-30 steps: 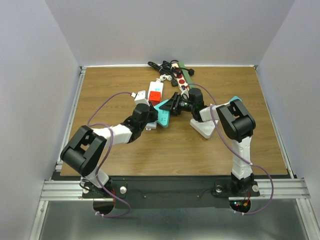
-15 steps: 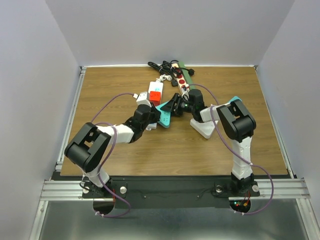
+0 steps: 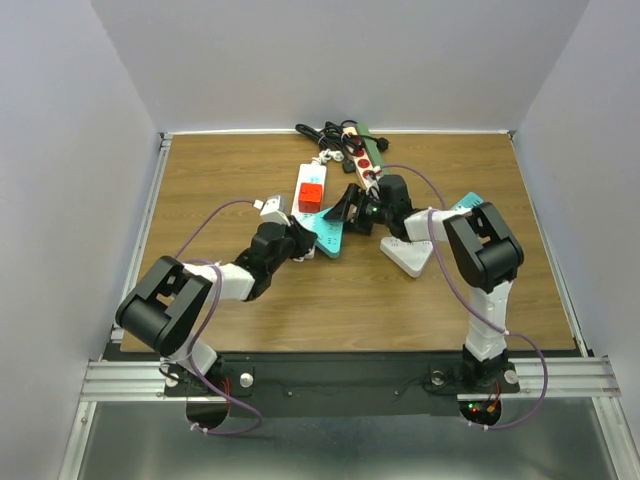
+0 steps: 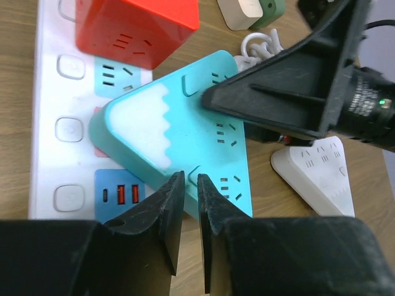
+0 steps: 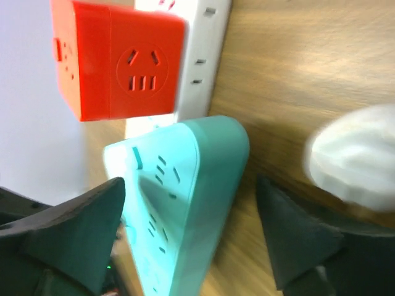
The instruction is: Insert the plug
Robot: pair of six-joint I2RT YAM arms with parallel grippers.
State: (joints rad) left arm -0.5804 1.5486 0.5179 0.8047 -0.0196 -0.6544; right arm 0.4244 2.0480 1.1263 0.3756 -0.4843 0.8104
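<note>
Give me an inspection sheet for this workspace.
Surface: wooden table.
Job's things: teal strip lying across white strip; red cube on the white strip.
Clutter: triangular strip; green strip at the back.
Grippers: left end effector nearly shut at the teal strip's edge; right end effector open, straddling it.
Cables: purple cables on arms; black cord at back.
Surroundings: grey walls.
</note>
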